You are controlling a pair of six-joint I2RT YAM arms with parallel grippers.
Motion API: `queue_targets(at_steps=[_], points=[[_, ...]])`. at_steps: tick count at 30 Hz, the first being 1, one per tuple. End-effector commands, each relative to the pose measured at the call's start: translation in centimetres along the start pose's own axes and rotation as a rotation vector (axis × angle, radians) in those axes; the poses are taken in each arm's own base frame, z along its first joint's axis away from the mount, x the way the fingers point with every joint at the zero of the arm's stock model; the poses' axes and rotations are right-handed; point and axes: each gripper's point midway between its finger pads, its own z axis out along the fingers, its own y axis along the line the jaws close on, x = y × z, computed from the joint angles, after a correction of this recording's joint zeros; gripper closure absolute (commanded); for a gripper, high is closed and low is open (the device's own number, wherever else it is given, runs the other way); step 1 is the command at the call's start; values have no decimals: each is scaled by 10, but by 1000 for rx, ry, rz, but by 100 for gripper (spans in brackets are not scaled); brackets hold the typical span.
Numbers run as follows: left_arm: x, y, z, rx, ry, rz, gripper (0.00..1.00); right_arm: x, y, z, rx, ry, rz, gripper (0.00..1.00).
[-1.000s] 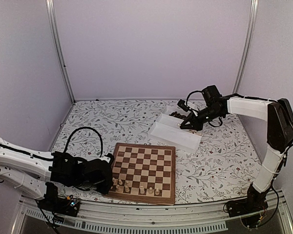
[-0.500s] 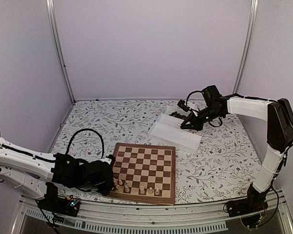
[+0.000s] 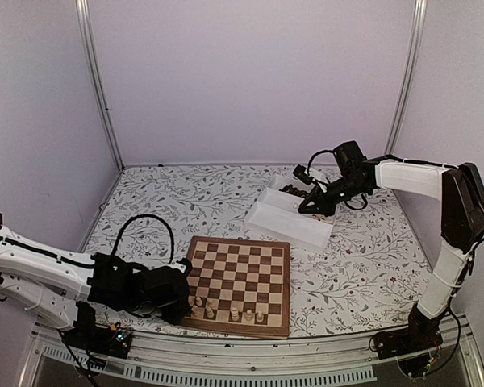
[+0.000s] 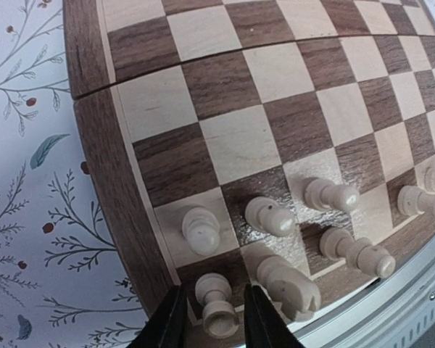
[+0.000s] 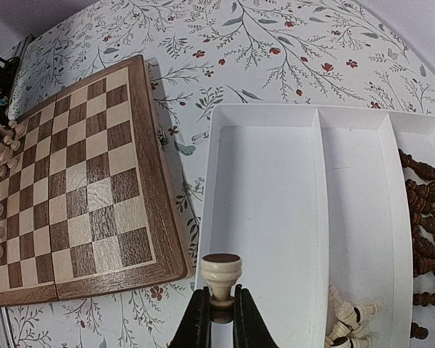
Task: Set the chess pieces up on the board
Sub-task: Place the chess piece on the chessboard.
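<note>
So far you have only made a start. A small cluster of pale pieces (image 4: 270, 216) stands on the board (image 3: 242, 262) in the two rows nearest you, most toward the near left corner and the others farther along the nearest row. The rest of those rows and the whole far side are bare. Your left tool (image 4: 213, 322) sits low at that corner, its fingers slightly parted on either side of the corner piece (image 4: 217, 308), which stands upright on the corner square. A sliver of gap shows on each side, so the piece looks released rather than pinched. Your right tool (image 5: 221, 315) is pressed together on a pale piece (image 5: 221, 274), held above the empty compartment of the white tray (image 5: 319, 119). The tray rests on the flowered bench (image 3: 185, 201) beyond the board's far right corner. A few spare pale pieces (image 5: 348, 313) lie in the next compartment. The dark pieces (image 5: 424, 217) are heaped just past them at the right edge of the wrist view, and none of them shows on the board. By my reckoning most of the job is ahead of you: the remaining pale pieces first, then the entire dark side, none of which is placed yet.
</note>
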Motion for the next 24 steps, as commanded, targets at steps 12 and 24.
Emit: queue_targets(at_steps=[12,24], points=[[-184,-12,-96,223,-405,-61,50,-32,27,-20,-45,-52,-57,98],[-316,-120,-19,789,-343,16,52,-50,65,-9,-166,-40,-127,98]])
